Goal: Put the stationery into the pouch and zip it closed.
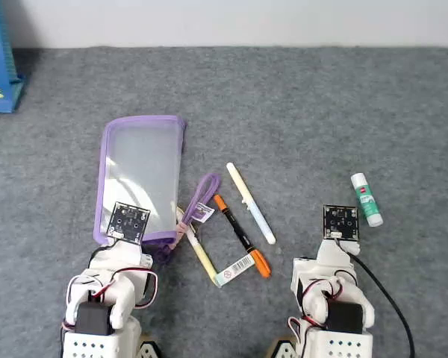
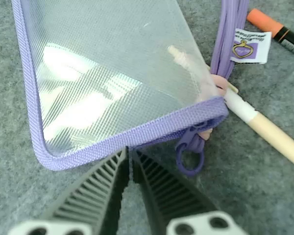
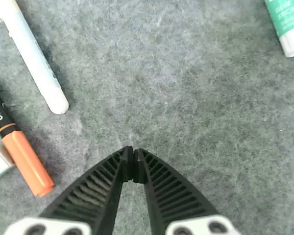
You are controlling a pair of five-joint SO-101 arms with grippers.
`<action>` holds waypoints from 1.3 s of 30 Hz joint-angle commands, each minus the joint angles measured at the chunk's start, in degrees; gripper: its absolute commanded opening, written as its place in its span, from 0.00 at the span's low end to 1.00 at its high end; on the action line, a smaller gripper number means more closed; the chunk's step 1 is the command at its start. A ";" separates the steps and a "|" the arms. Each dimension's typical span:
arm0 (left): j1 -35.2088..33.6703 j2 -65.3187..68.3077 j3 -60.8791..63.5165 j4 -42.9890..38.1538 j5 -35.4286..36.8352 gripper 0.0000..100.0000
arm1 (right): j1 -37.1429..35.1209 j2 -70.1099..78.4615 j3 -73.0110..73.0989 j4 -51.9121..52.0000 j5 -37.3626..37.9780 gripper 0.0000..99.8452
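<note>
A clear pouch (image 1: 140,175) with purple trim is laid flat on the grey felt cover (image 1: 306,104), left of centre in the high view, with its long side running up the frame. The left gripper (image 2: 129,152) is placed right at the pouch's near short edge. Its jaws are pressed together with nothing between them, and whether the tips touch the trim cannot be told. The purple zipper pull (image 2: 190,154) is seen at the near corner of the pouch, just beside this gripper.

A cream pen (image 1: 200,253) is found at the pouch's lower right corner. One end is seen through the clear wall – inside or underneath, it cannot be told. A purple strap (image 1: 203,190) is laid along the pouch's right edge. Near the centre of the frame an orange highlighter (image 1: 241,235) and a white pen (image 1: 251,205) are laid slanted, apart from each other. A glue stick (image 1: 366,199) is placed at the right, well apart from them.

The right gripper (image 3: 133,152) is held over bare cover between the highlighter and the glue stick – its jaws are closed tight and hold nothing.
</note>
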 commanded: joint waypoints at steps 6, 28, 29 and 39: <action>-0.09 -0.88 -0.66 0.26 0.44 0.01 | 0.40 -0.40 1.05 0.13 -0.44 0.01; -7.38 -0.88 -7.43 2.64 0.09 0.01 | 0.40 -0.40 1.05 0.13 -0.35 0.01; -8.79 -0.88 -8.57 2.81 0.09 0.01 | 0.31 -0.40 1.05 0.13 -0.44 0.01; -32.97 -0.88 -14.20 0.53 0.09 0.01 | 0.84 -0.40 0.79 0.04 2.64 0.01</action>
